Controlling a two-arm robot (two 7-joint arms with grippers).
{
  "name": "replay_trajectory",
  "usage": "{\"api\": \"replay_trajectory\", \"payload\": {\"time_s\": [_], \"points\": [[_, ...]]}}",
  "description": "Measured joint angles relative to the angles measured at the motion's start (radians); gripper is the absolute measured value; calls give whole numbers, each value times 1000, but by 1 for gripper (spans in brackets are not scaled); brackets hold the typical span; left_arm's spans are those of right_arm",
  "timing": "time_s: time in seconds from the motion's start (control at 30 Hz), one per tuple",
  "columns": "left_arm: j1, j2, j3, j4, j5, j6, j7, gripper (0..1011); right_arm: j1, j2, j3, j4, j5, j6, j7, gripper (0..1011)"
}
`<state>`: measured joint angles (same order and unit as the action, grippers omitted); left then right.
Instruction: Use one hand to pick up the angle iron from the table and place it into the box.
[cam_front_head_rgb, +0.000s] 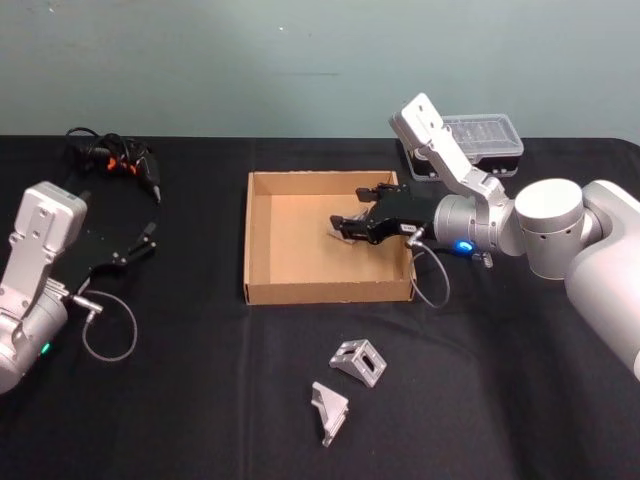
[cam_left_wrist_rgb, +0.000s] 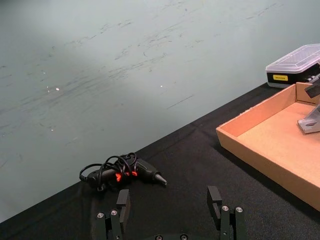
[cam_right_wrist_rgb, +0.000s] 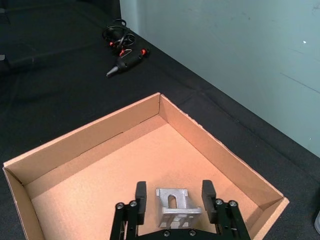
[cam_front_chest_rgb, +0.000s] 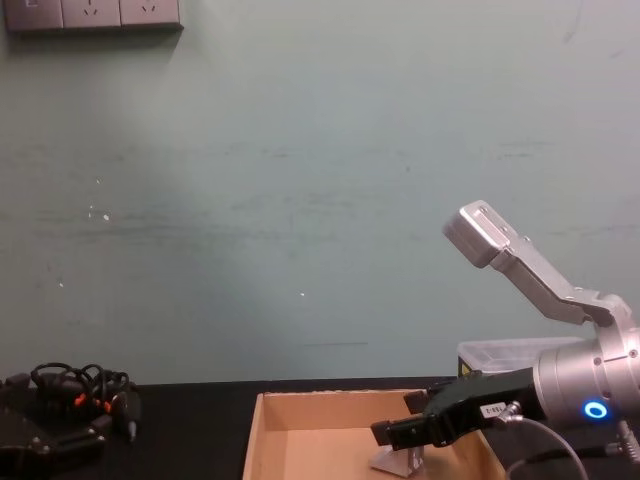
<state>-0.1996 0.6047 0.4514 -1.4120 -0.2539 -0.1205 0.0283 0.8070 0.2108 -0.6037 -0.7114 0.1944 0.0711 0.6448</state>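
Loose angle iron (cam_front_head_rgb: 329, 411): near the bench (cam_front_head_rgb: 200, 400) front edge, its twin (cam_front_head_rgb: 358, 362) just behind; I judge both waiting.
Right hand (cam_right_wrist_rgb: 174, 192): low inside the box (cam_front_head_rgb: 330, 292), fingers wide, flanking without pinching.
Angle iron (cam_right_wrist_rgb: 175, 210): on the box floor near its right wall; delivered, I judge.
Left hand (cam_left_wrist_rgb: 168, 195): spread, empty, parked by the left edge.
Around: corded tool (cam_front_head_rgb: 115, 160) far-left corner, black case (cam_front_head_rgb: 480, 140) far edge; neither obstructs me.
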Motion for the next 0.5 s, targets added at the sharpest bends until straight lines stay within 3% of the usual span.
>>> {"api": "replay_trajectory", "payload": {"time_s": [0.3, 0.5], "points": [[0, 0, 0, 0, 0, 0, 0, 1011, -1, 1, -1, -2, 1, 0, 0, 941], [0, 0, 0, 0, 0, 0, 0, 1012, -1, 1, -1, -3, 1, 0, 0, 1000]]}}
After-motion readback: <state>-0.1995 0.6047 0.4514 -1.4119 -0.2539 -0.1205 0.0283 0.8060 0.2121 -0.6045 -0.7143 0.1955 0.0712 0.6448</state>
